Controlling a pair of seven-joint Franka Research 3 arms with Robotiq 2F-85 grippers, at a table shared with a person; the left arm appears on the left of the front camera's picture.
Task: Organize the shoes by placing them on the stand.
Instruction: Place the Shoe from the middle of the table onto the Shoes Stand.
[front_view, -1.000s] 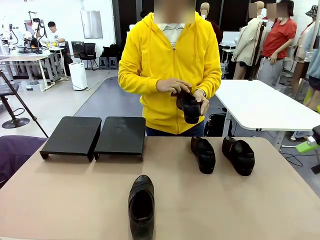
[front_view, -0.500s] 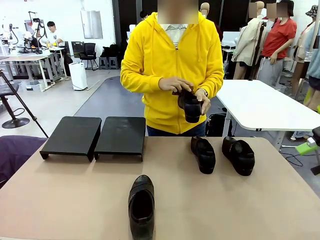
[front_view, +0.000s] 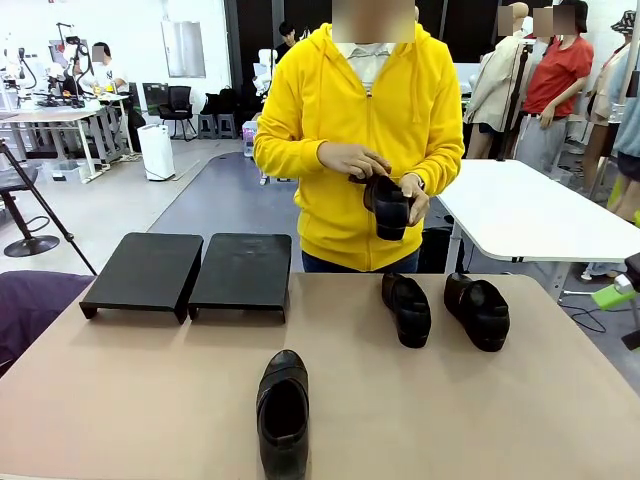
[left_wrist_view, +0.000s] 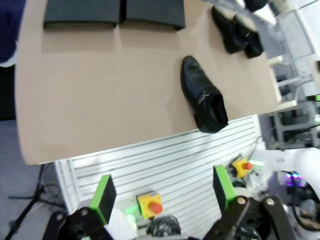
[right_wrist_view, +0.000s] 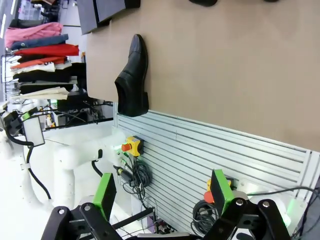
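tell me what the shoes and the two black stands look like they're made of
The loafers: probably black leather or an imitation, slightly glossy. Soft highlights run along the uppers, and the thick soles look duller, perhaps rubber. The stands: matte black, flat and rigid, likely painted metal or plastic. They show only a faint sheen and no grain, so the look leaves the material open.

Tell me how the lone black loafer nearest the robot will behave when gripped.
The glossy black leather loafer likely keeps its shape: its opening stands wide unsupported. The shine suggests the upper may be slippery. Sitting flat on its sole, it should slide rather than tip if pushed.
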